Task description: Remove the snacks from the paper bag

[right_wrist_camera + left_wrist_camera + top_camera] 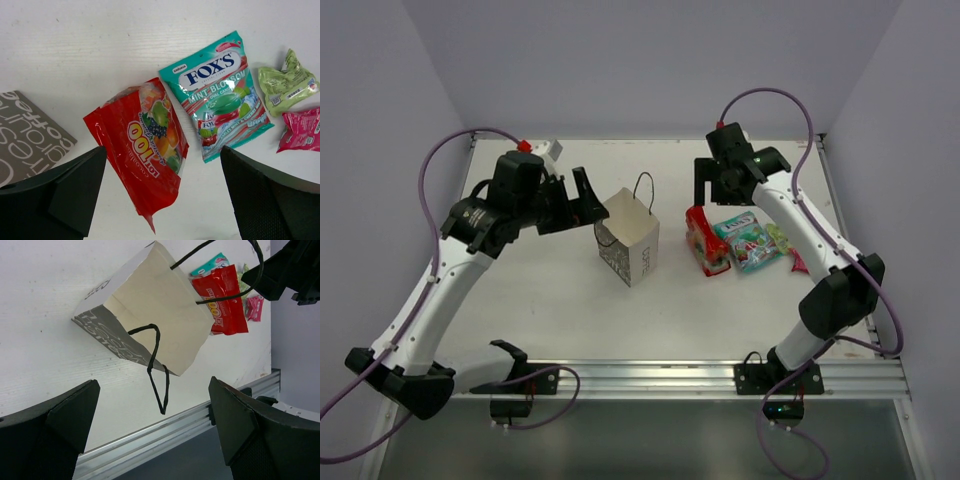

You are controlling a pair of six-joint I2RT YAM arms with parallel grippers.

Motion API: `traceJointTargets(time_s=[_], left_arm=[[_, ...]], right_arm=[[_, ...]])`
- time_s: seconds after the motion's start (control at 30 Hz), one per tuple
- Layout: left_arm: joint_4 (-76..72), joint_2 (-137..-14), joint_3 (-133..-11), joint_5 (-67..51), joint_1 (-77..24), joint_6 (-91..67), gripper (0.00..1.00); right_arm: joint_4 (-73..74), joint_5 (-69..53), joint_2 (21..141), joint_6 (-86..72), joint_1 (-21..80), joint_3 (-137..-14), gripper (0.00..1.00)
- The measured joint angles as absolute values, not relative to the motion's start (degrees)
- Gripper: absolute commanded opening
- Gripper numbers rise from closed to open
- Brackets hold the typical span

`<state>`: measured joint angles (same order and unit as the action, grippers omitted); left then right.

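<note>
The grey-beige paper bag [632, 240] stands upright on the table's middle, its mouth facing up near my left gripper [572, 194], which is open and empty just left of it. In the left wrist view the bag [150, 315] shows a white inside with no packet visible, and its black handle loop [159, 371] hangs between my open left gripper's [152, 407] fingers. My right gripper [720, 188] is open and empty above the red packet [706, 242]. The right wrist view shows the red packet [145, 150], teal packet [220, 95] and pink-red packet [302, 130] on the table under the right gripper [161, 170].
A small green packet [287, 85] lies right of the teal one. A corner of the bag [27, 135] shows at the left of the right wrist view. The aluminium rail [650, 378] runs along the near edge; purple walls enclose the table.
</note>
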<state>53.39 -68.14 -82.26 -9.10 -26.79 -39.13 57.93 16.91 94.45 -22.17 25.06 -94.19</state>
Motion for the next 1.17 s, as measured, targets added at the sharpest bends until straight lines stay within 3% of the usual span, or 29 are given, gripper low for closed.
traceJointTargets(time_s=[0.37, 0.67, 1.17], left_arm=[[54.7, -63.4, -78.5, -6.8, -26.7, -39.3, 1.0], [54.8, -60.3, -73.7, -6.2, -26.7, -40.8, 1.0], [55.5, -52.8, -67.3, -4.4, -26.7, -46.0, 1.0]], right_arm=[[62.5, 14.5, 85.4, -24.9, 25.2, -94.8, 0.99], [63.0, 10.7, 69.7, -30.2, 25.5, -80.7, 0.99], [61.2, 7.1, 60.3, -31.9, 25.5, -67.1, 0.99]])
